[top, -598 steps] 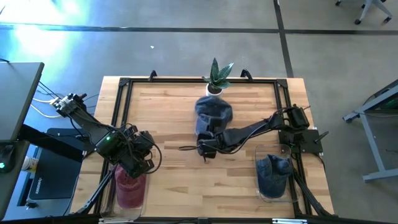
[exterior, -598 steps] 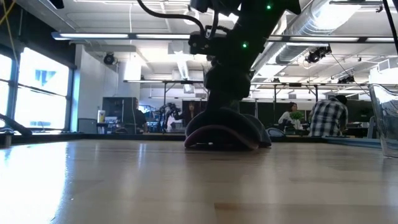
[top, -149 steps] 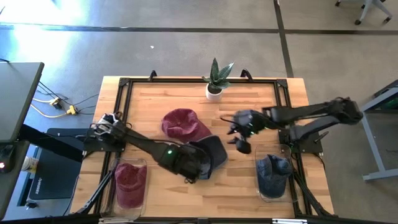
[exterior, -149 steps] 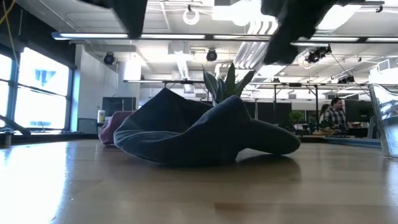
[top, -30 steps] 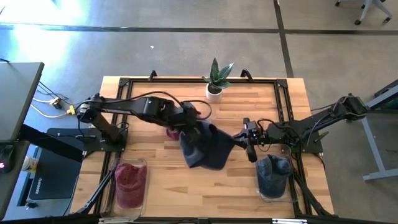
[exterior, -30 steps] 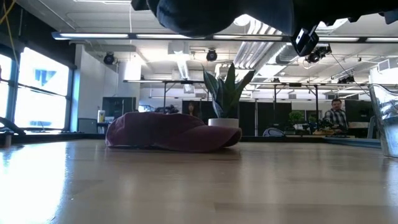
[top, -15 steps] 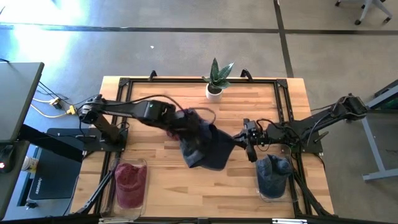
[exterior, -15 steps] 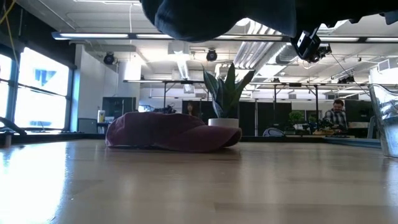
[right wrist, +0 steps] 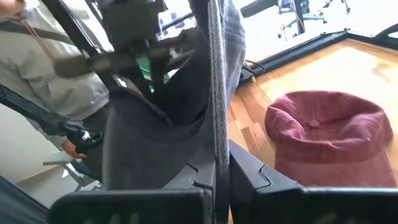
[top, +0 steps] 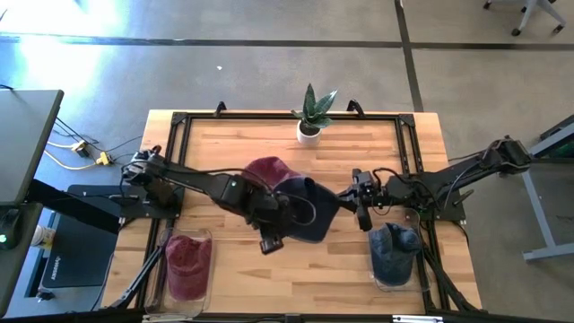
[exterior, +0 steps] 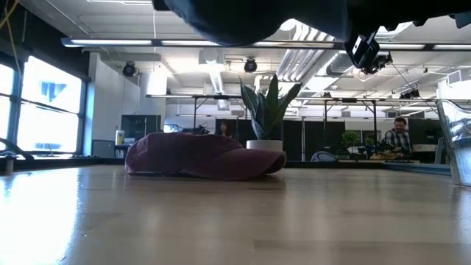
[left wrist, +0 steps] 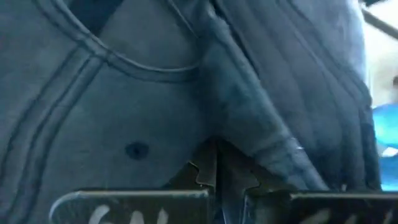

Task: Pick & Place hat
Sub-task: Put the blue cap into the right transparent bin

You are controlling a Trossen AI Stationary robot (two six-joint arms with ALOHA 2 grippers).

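Both claws, left claw [top: 280,212] and right claw [top: 352,203], pinch the airborne blue cap [top: 308,215]; opposing pulls may tear it free.

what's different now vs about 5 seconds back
The blue hat was lying on the table with only the left gripper above it; now it hangs in the air, jaws of both grippers shut on it, the right gripper having come in at its edge. The red hat, plant and both bins stayed put.
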